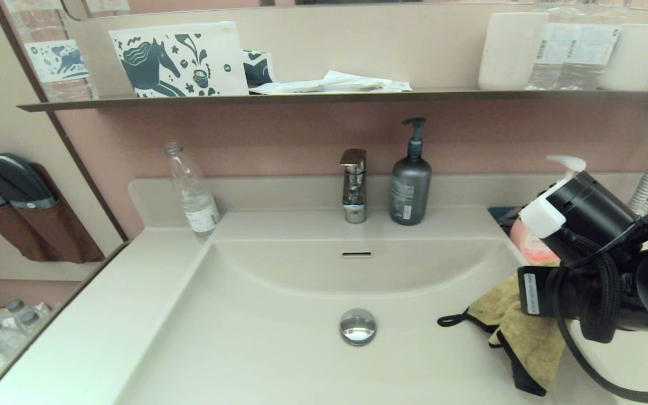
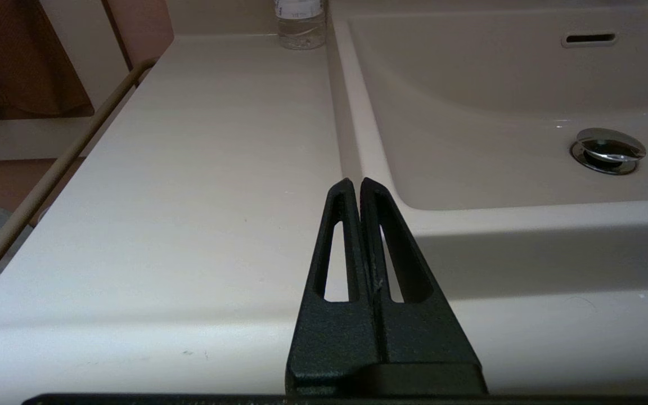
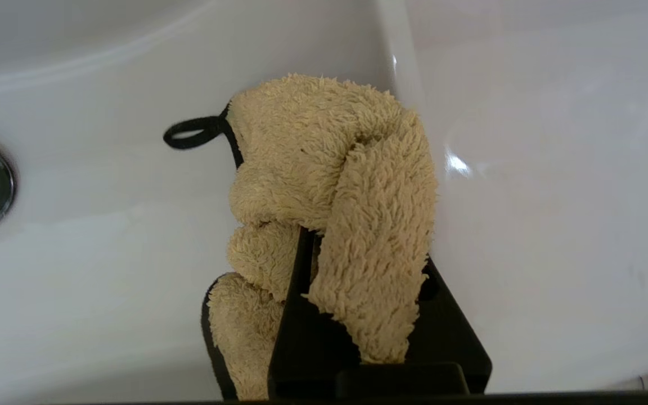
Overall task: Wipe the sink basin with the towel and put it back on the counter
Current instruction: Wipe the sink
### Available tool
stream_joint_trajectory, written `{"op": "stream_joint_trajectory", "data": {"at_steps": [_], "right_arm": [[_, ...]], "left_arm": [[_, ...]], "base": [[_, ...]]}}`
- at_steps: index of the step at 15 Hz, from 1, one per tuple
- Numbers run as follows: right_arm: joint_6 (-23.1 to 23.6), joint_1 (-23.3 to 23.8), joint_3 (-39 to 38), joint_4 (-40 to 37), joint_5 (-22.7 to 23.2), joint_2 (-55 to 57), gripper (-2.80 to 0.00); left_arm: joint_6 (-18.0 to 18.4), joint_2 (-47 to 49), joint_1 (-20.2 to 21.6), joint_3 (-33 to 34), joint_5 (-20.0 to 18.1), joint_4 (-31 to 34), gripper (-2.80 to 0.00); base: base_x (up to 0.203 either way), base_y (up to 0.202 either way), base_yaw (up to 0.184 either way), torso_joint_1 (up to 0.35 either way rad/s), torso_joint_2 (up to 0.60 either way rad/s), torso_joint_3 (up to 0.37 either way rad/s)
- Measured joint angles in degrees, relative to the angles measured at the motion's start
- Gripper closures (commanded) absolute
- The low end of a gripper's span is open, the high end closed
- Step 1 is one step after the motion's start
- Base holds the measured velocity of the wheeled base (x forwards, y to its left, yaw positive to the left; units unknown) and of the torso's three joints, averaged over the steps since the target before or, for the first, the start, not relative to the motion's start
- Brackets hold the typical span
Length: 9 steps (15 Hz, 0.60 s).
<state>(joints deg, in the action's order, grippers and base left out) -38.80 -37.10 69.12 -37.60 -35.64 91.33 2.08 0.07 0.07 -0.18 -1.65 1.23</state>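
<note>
so the surface [image 1: 110, 315] is a glossy cream vanity top, one piece with the sink basin [image 1: 279, 337], which takes up most of the middle. chrome drain plug [image 1: 358, 326] sits in the basin floor, and there's a slim overflow slot [image 1: 356, 255] on the back wall under the faucet [image 1: 354, 185].

over on the right side of the basin the right gripper [image 3: 307, 247] has its fingers clenched on the towel [image 3: 324, 185], a mustard terry cloth with black edging. it's bunched up and draped over the fingers, hanging against the basin's right wall, with its little black loop [image 1: 452, 320] sticking out toward the drain.

the left gripper [image 2: 359, 185] is parked low by the front left corner of the basin, fingers pressed together with nothing in them.

along the back edge: a grey pump bottle [image 1: 410, 185] just right of the faucet and a clear water bottle [image 1: 192, 194] at the left.
</note>
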Motion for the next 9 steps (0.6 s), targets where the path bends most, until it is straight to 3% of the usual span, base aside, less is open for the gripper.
{"op": "stream_joint_trajectory", "data": {"at_steps": [9], "right_arm": [[6.95,7.99,6.71,18.47,-0.16,7.48,0.0]], "left_arm": [[0.03,0.0,0.0,0.0,0.01,-0.01,0.0]], "base": [[0.0,0.0,0.0,0.0,0.0,0.0]]}}
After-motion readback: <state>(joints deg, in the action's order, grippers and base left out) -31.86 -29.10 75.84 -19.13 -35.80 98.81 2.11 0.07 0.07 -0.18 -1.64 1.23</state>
